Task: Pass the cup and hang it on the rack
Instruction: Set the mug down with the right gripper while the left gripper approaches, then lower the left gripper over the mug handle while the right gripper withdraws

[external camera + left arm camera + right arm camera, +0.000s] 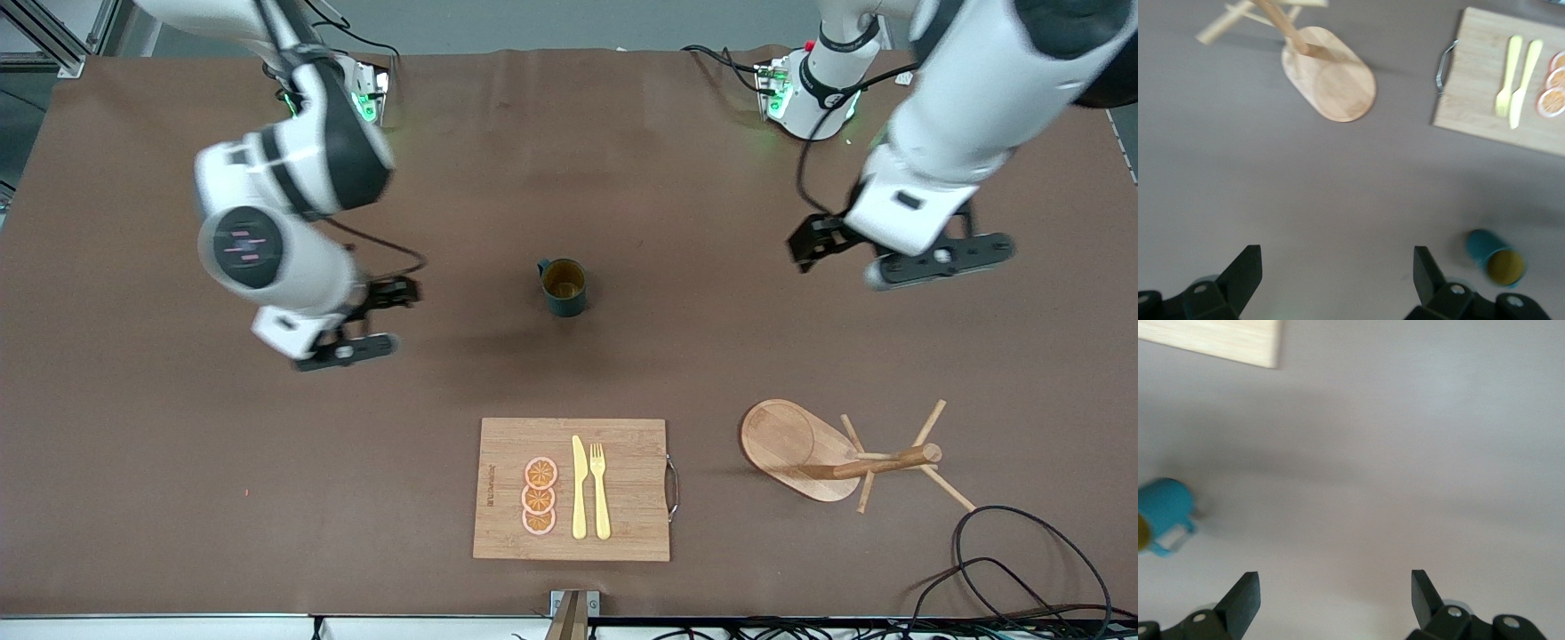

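Front view, both hands open over bare table, cup between.

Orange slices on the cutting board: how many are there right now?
3. The orange slices lie in a column on the cutting board, beside the knife, toward the right arm's end. None looks hidden.

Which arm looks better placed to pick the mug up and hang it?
Probably the left. The cup stands upright mid-table, held by neither gripper. The left gripper works at the end where the rack stands; the right gripper, jaws open, is at the other end.
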Available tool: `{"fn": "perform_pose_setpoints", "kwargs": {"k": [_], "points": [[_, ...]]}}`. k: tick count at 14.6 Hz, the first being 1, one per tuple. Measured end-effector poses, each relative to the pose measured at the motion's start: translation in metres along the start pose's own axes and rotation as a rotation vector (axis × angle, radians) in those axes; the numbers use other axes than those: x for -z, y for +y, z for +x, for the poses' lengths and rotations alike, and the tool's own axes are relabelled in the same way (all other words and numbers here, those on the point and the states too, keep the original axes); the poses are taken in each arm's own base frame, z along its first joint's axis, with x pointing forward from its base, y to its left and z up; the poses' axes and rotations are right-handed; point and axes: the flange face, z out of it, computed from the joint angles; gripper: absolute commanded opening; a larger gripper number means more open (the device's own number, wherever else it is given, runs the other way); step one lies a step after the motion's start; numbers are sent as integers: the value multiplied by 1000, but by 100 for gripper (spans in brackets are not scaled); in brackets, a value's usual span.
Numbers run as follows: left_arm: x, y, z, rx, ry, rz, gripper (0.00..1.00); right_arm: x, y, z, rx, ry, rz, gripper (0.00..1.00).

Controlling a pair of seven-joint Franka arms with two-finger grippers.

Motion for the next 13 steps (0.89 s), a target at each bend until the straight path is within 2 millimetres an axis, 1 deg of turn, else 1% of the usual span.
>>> {"fn": "perform_pose_setpoints", "kwargs": {"k": [2,4,5,6,7,9,11,13], "points": [[-20,37,-9,84,10,-18,100,15,79,-7,-27,2,23,100],[-41,75,-25,187,6,-25,99,26,149,-20,-92,17,39,100],[-53,95,-36,235,-1,-24,97,31,176,-27,-123,23,41,100],[-65,117,-49,282,-5,-26,95,35,196,-35,-149,27,36,100],[-79,138,-62,331,-7,-30,95,39,210,-41,-170,29,33,100],[-112,176,-85,418,-13,-33,93,45,224,-49,-193,34,32,100],[-145,205,-105,482,-4,-23,93,47,230,-52,-201,36,25,100],[-179,229,-130,536,32,17,93,51,231,-53,-202,43,11,100]]}}
